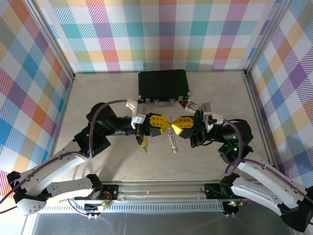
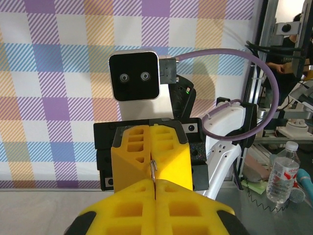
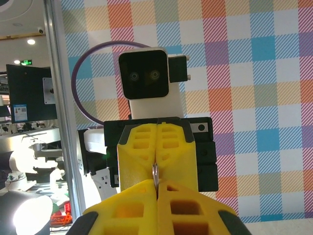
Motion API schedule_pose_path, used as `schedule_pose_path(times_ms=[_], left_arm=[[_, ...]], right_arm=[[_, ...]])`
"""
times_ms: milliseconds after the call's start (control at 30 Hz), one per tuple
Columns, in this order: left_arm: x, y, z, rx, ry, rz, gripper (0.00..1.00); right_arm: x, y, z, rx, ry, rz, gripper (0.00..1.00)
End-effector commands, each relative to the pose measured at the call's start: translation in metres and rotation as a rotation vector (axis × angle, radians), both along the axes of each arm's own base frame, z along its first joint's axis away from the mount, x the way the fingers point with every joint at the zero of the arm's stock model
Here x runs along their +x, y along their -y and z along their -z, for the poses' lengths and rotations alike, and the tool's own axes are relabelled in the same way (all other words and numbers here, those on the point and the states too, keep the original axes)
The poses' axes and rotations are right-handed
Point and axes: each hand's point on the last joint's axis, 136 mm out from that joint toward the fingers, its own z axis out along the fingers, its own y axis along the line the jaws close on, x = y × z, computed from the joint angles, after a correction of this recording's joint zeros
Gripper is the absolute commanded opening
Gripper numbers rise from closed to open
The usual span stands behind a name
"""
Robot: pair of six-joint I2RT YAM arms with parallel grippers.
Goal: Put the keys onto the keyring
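I read left tool (image 1: pixel 166 123) and right tool (image 1: pixel 173 126) tip to tip, near side of the black case (image 1: pixel 163 84). Both are clamped on the keyring (image 1: pixel 174 142), which dangles below.

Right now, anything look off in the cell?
Nothing spilled or broken. One oddity: the left gripper and right gripper meet tip to tip, both shut on the keyring, whose chain dangles beneath them. The key shows by the left gripper, apart from the ring.
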Motion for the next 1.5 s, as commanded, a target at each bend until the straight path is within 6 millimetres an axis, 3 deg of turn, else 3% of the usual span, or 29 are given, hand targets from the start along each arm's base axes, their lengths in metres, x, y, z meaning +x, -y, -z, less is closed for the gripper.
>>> schedule_pose_path(times_ms=[0,200,300,467,767,1233,1467], left_arm=[[-0.011,-0.005,-0.018,-0.03,0.054,0.022,0.0],[-0.007,-0.01,-0.005,0.096,0.094,-0.033,0.0],[-0.005,-0.01,0.003,0.183,0.114,-0.04,0.0],[-0.004,-0.014,0.019,0.312,0.125,-0.046,0.0],[-0.001,-0.016,0.028,0.38,0.134,-0.059,0.0],[0.01,-0.015,0.046,0.48,0.151,-0.085,0.0],[0.012,-0.016,0.048,0.494,0.157,-0.096,0.0]], right_arm=[[-0.006,0.003,-0.002,0.002,0.021,-0.004,0.0],[-0.004,0.007,0.022,-0.199,0.073,0.1,0.33],[-0.002,0.014,0.033,-0.311,0.109,0.167,0.38],[-0.001,0.02,0.033,-0.392,0.166,0.213,0.4],[0.0,0.011,0.033,-0.414,0.165,0.173,0.43],[0.005,0.0,0.043,-0.452,0.137,0.146,0.32],[0.011,-0.006,0.049,-0.487,0.136,0.155,0.34]])
